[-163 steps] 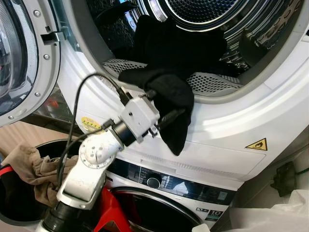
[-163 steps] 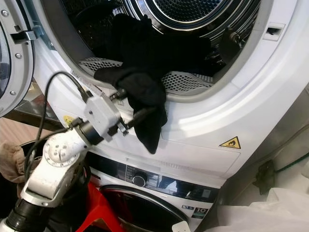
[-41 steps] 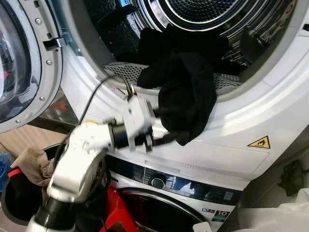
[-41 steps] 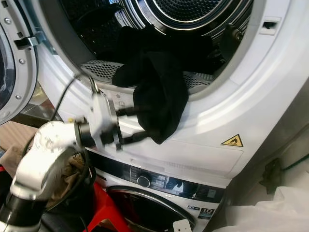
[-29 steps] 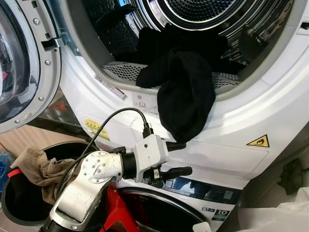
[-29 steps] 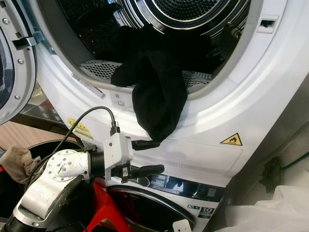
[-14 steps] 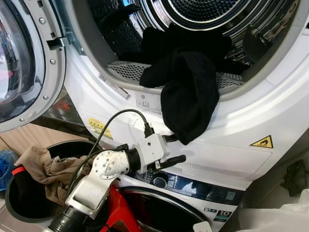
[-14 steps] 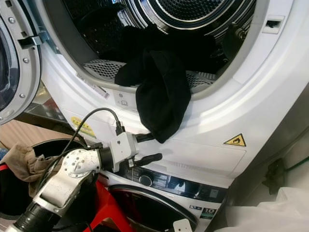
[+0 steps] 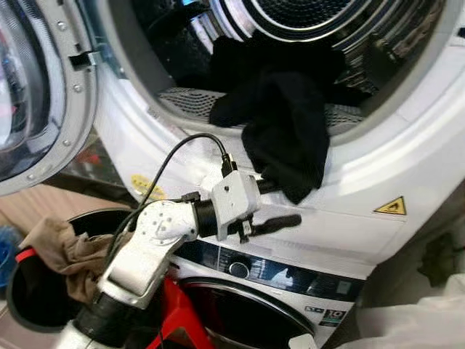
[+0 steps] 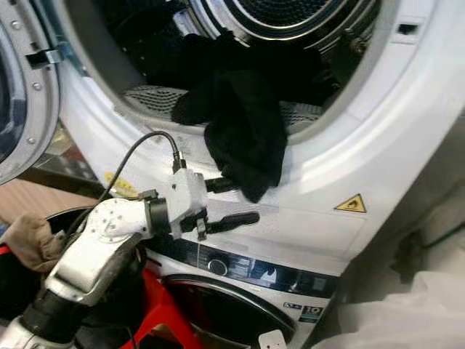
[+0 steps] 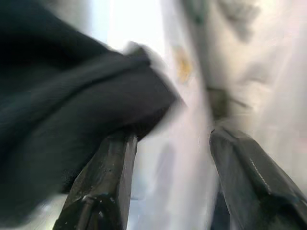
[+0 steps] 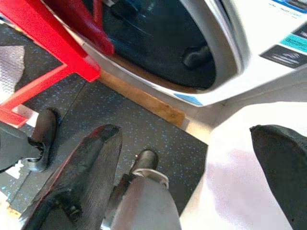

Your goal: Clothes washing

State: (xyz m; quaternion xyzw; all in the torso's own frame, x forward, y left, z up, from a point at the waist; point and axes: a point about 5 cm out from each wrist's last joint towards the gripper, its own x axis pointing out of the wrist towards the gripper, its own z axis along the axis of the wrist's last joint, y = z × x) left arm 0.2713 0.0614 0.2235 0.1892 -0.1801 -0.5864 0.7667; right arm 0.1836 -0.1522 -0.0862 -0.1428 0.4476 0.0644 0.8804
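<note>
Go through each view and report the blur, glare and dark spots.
Left eye view: mild motion blur, drum rim glinting, black garment a detailless mass. Right eye view: the same softness. Left wrist view: heavily smeared, garment and white panel streaked, left gripper fingers sharper than the rest. Right wrist view: sharper, lower door glass dark, white cloth overexposed by the right gripper.

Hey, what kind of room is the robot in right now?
Most likely a home laundry area. Two front-loading machines are stacked: the upper machine has its door open and a black garment hanging over its rim, and a round basket holding beige clothes stands on the floor beside them.
</note>
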